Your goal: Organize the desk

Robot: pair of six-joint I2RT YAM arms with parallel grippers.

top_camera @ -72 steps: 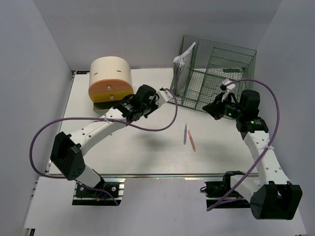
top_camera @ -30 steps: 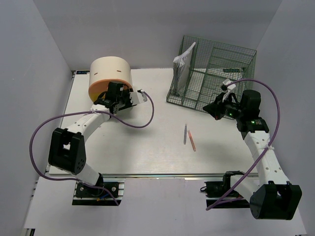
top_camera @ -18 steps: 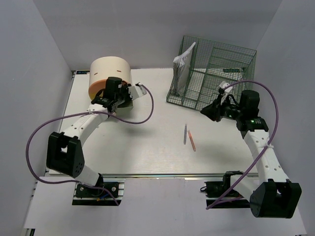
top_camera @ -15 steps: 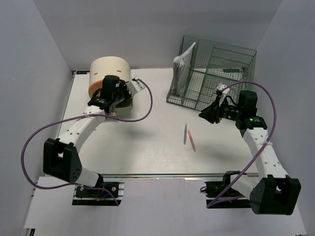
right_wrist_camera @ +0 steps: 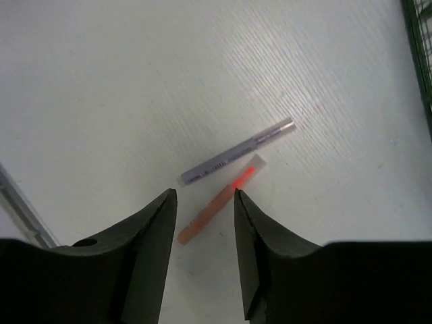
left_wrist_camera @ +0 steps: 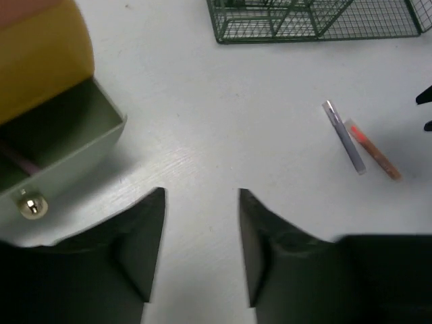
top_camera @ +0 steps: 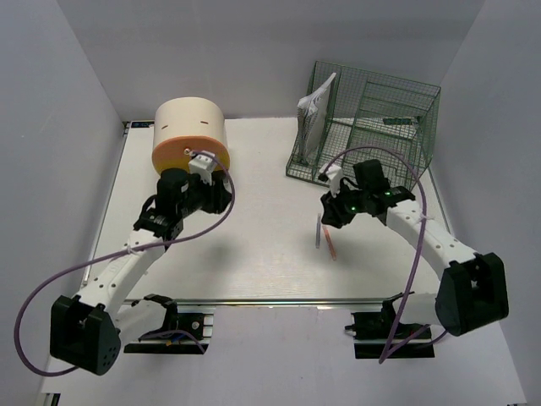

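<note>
My right end effector [right_wrist_camera: 206, 196], jaws apart and empty, has moved off the wire rack [top_camera: 372, 110] and now hovers over two pens [right_wrist_camera: 237, 152] in the middle of the surface [top_camera: 254, 271]; pickup likely follows. My left end effector [left_wrist_camera: 201, 192], also apart, has backed away from the opened drawer [left_wrist_camera: 67, 145] at 10 o'clock, whose contents are cut off.

Desk [top_camera: 254, 262]: big flat white rect. top, level, metal rail [top_camera: 279, 302] along front.
</note>
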